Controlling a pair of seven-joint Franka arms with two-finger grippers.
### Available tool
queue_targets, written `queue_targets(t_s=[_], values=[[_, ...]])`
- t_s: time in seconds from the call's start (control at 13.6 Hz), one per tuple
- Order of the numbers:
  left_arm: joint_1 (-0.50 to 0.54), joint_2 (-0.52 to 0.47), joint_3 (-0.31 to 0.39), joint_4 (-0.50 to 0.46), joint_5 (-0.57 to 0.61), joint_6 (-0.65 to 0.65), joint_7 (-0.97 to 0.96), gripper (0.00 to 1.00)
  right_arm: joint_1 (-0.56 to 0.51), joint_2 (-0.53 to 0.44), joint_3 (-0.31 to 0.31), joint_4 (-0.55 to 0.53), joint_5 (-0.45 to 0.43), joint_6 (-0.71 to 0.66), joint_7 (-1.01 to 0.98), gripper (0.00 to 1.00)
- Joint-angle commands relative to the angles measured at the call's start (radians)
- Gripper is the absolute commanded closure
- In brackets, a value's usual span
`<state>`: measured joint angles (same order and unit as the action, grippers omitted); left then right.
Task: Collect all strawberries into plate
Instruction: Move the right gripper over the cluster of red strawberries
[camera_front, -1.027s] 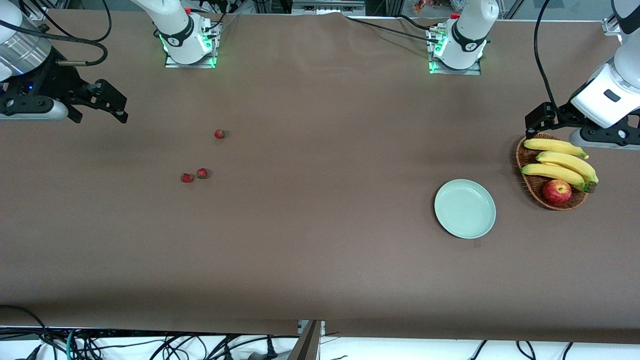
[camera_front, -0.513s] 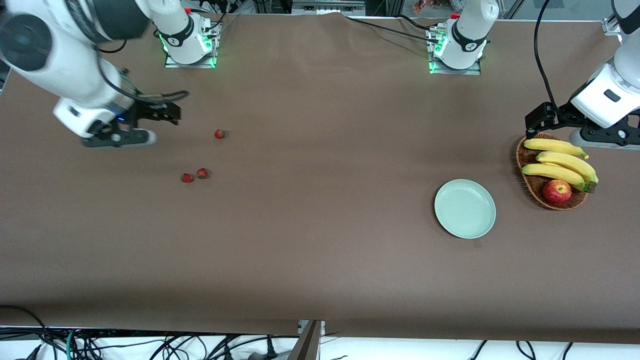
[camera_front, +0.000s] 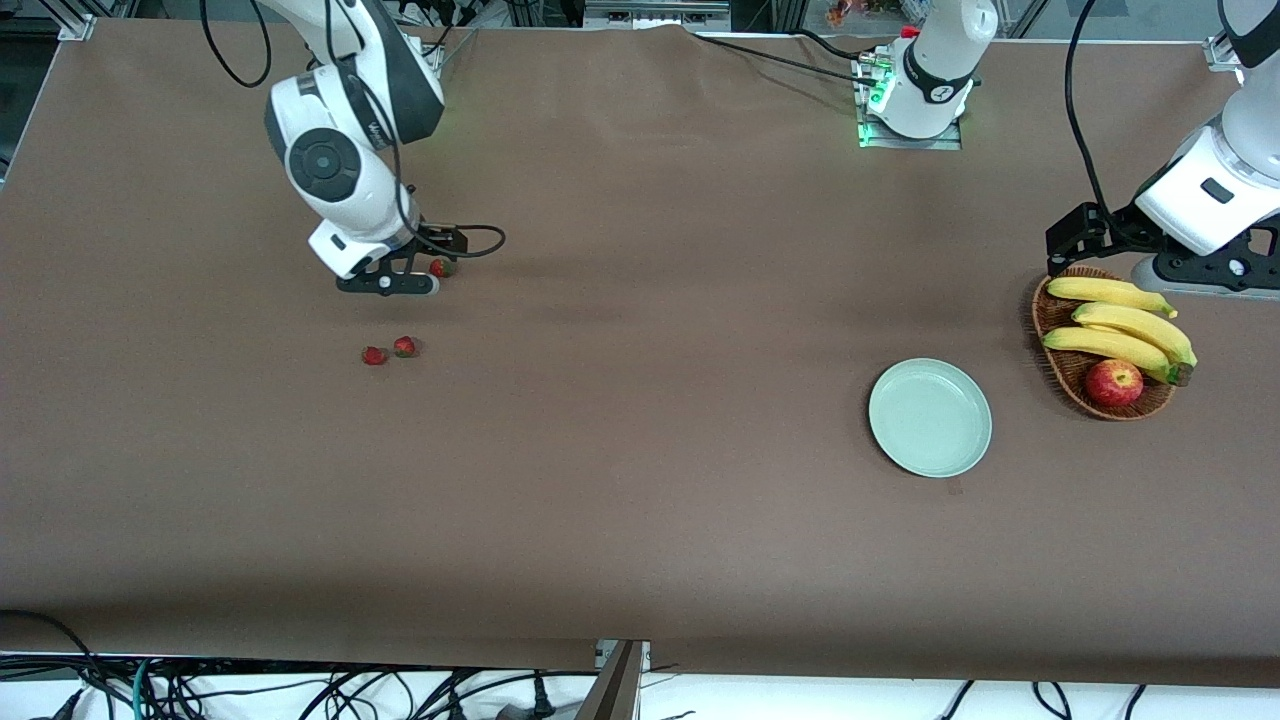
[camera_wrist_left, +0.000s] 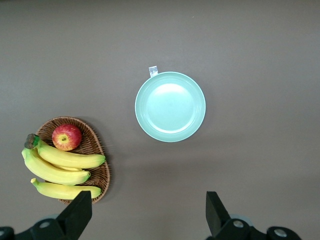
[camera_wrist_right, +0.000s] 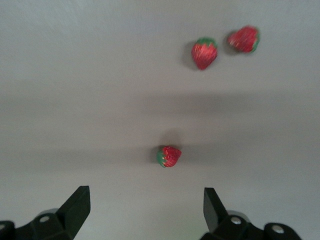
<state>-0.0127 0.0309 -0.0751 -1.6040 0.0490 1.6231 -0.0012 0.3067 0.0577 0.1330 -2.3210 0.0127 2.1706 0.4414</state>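
Right tool (camera_front: 428, 262) now over lone strawberry (camera_front: 440, 267), fingers spread.

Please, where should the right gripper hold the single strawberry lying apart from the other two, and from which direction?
Probably straight from above, around its red body: the single strawberry lies on its side on the table, nothing touching it, and the open right gripper is over it.

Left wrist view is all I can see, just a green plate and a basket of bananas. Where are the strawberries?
Observer: All three strawberries lie on the table, toward the right arm's end.
Operator: Is anyone grabbing one?
Observer: Not yet. The right pincer hangs open close by the lone strawberry.
Operator: And the other two?
Observer: That pair sits side by side, nearer the front camera than the lone one.
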Motion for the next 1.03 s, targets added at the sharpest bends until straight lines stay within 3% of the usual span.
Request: queue_targets(t_s=[0.0,0.29,0.51,0.81,0.95], values=[[-0.009,-0.011,-0.009,0.001,-0.018,-0.015,-0.003,0.00,-0.006,0.008,0.008,-0.135,0.029,0.182,0.008,0.00],[-0.007,-0.009,-0.009,0.016,-0.017,-0.032,-0.002,0.00,-0.008,0.102,0.007,-0.222,0.029,0.400,0.000,0.02],[-0.007,-0.008,-0.009,0.022,-0.017,-0.031,-0.002,0.00,-0.008,0.145,0.007,-0.222,0.029,0.449,-0.003,0.10],[-0.006,-0.008,-0.008,0.024,-0.015,-0.031,-0.002,0.00,-0.008,0.151,0.005,-0.225,0.027,0.453,-0.010,0.30],[-0.001,-0.008,-0.008,0.024,-0.014,-0.029,-0.002,0.00,-0.009,0.154,0.004,-0.233,0.027,0.454,-0.018,0.31]])
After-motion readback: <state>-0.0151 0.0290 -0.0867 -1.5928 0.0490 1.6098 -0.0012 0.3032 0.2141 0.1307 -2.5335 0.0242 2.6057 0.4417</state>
